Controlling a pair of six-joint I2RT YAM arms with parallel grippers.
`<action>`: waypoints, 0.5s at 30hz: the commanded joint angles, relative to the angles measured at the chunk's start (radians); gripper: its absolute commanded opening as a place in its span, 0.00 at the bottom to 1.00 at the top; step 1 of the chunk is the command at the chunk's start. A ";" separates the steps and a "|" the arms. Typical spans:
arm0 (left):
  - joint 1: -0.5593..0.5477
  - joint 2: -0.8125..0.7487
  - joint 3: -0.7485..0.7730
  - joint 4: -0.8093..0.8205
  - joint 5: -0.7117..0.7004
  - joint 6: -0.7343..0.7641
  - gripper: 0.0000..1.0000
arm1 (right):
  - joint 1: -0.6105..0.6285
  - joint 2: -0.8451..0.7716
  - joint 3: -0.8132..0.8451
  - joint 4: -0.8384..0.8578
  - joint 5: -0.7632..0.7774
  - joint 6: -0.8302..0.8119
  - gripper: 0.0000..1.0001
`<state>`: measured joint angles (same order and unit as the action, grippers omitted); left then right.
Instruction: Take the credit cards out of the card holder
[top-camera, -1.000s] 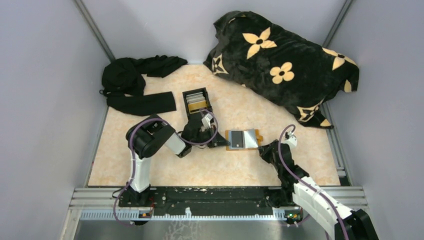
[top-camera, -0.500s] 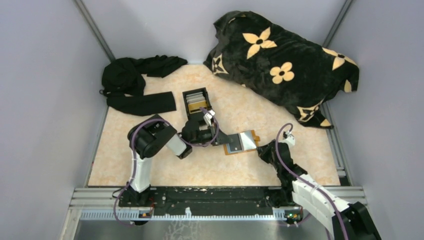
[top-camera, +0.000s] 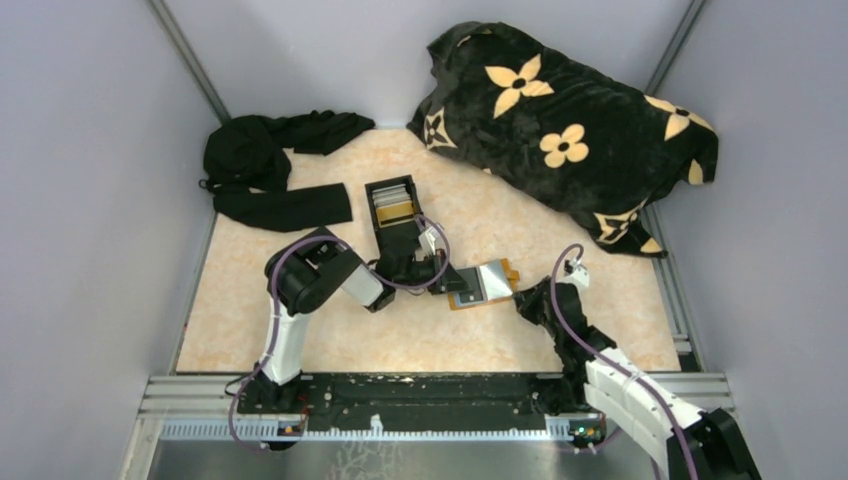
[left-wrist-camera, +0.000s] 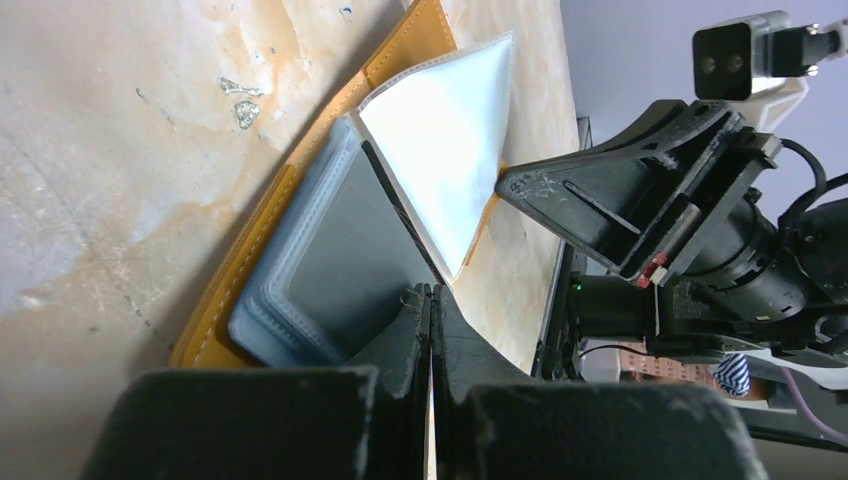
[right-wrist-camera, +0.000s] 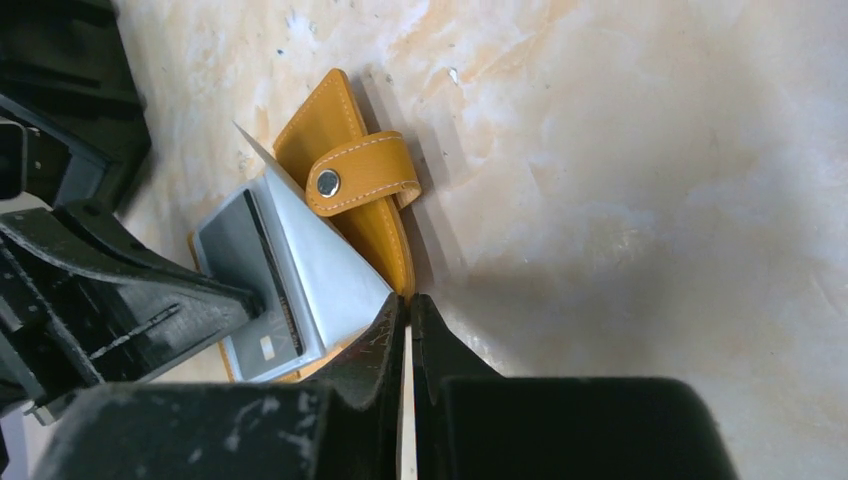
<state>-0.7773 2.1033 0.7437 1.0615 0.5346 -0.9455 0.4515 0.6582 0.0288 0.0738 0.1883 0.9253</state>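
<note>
The orange card holder (top-camera: 507, 270) lies open mid-table with grey credit cards (top-camera: 470, 287) in its sleeves. My left gripper (top-camera: 450, 287) is shut, its tips pressed on the dark grey card (left-wrist-camera: 340, 260) by the holder's left end; a pale sleeve (left-wrist-camera: 450, 130) stands up beyond it. In the left wrist view the gripper (left-wrist-camera: 430, 292) shows no gap. My right gripper (top-camera: 521, 298) is shut too. In its wrist view, its tips (right-wrist-camera: 408, 298) touch the holder's (right-wrist-camera: 345, 120) near corner below the snap strap (right-wrist-camera: 360, 172). A chip card (right-wrist-camera: 250, 310) shows beside them.
A black open-topped box (top-camera: 392, 203) holding cards stands just behind the left arm. A flowered black blanket (top-camera: 570, 130) fills the back right. Black clothing (top-camera: 270, 170) lies at the back left. Grey walls close in on both sides.
The left arm has pushed to the right, and the holder has turned slightly anticlockwise under its tips. The right gripper stays at the holder's right end. Both grippers remain shut.
</note>
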 joint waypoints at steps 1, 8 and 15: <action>0.000 0.036 0.006 -0.143 -0.030 0.042 0.00 | 0.007 -0.032 0.065 -0.027 -0.011 -0.044 0.07; -0.003 0.031 0.047 -0.209 -0.023 0.041 0.00 | 0.007 -0.068 0.102 -0.054 -0.030 -0.091 0.08; -0.054 -0.030 0.177 -0.364 -0.031 0.101 0.00 | 0.007 -0.007 0.107 -0.024 -0.058 -0.109 0.00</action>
<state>-0.7963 2.0972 0.8509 0.8776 0.5320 -0.9234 0.4515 0.6254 0.0937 0.0101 0.1581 0.8391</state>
